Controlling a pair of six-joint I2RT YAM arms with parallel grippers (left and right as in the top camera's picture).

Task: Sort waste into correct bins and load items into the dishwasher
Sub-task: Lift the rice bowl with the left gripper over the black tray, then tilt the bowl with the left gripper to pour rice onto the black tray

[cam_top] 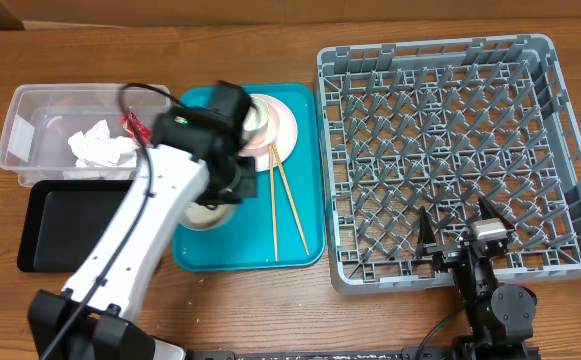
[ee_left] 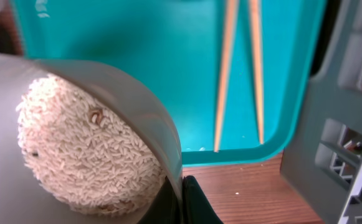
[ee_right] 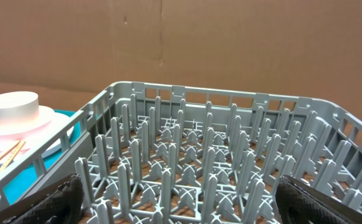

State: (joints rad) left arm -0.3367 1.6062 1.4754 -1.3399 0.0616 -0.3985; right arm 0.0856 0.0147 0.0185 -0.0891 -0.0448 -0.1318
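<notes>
The left claw (ee_left: 182, 198) is fully closed, pinching the rim of a grey bowl (ee_left: 128, 93) that contains white rice (ee_left: 81, 149). The bowl is over the near-left part of the teal tray (ee_left: 137, 56), beside the wooden chopsticks (ee_left: 224, 68) lying on that tray. The right claw (cam_top: 458, 228) is spread wide and holds nothing; it sits at the near edge of the grey dish rack (cam_top: 430, 45), on the right side of the bench (cam_top: 250, 300). The crumpled napkin (cam_top: 98, 148) lies in the clear tub (cam_top: 15, 140) near the left edge.

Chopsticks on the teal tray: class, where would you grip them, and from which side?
Probably from above, with the jaws across both sticks near the pink plate. The chopsticks lie flat and nearly meet there, then fan apart toward the robot.
</notes>
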